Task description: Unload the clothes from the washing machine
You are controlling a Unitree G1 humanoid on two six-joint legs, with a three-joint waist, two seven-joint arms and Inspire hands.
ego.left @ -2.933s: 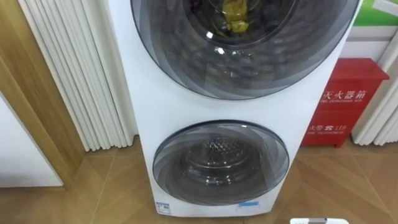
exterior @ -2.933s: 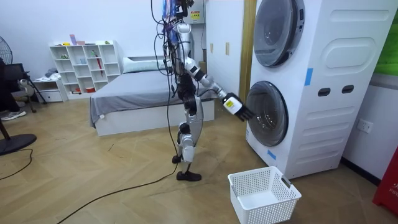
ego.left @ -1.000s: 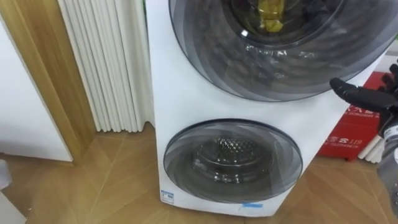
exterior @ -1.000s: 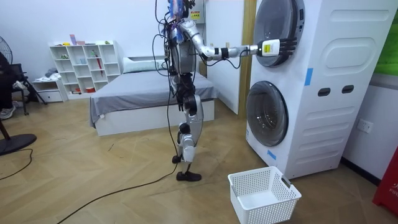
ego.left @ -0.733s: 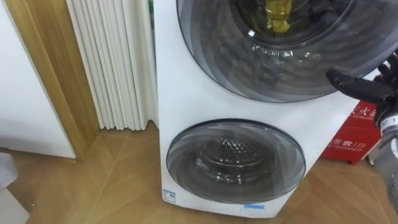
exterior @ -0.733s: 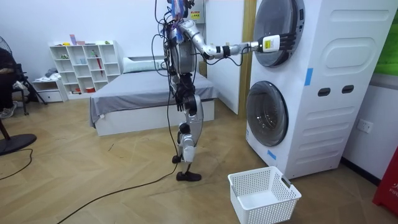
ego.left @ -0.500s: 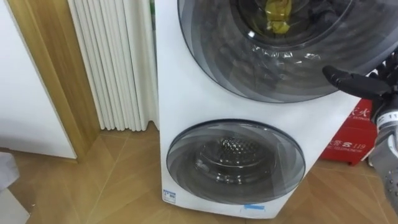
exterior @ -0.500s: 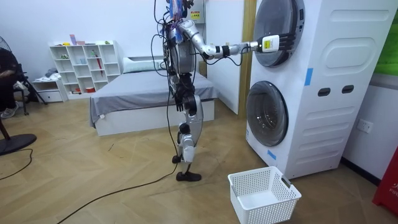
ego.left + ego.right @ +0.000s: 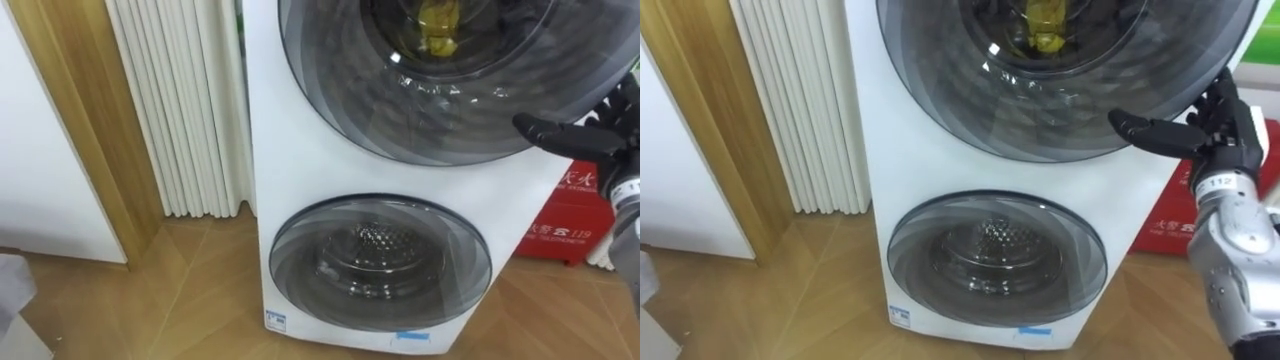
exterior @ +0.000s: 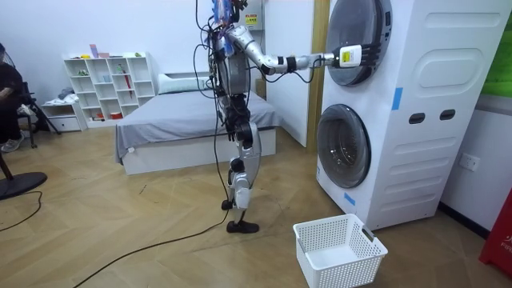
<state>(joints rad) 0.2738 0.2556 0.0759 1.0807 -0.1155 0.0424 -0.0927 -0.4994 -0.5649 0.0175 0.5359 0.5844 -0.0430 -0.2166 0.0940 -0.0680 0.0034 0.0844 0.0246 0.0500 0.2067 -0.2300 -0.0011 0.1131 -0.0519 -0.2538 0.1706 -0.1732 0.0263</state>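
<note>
**Operator:** Where are the clothes [image 9: 437, 25] sitting, and what is changing?

**Technician:** They are lying in the washing machine's [image 9: 300, 170] upper drum, behind the closed upper door [image 9: 450, 110]. The right hand [image 9: 1225, 125], earlier down by the lower door [image 9: 380, 262], is now reaching that upper door's right rim, fingers straight, holding nothing.

**Operator:** Other containers?

**Technician:** A white basket [image 10: 344, 270] is standing on the floor [image 10: 120, 216] before the machine.
</note>
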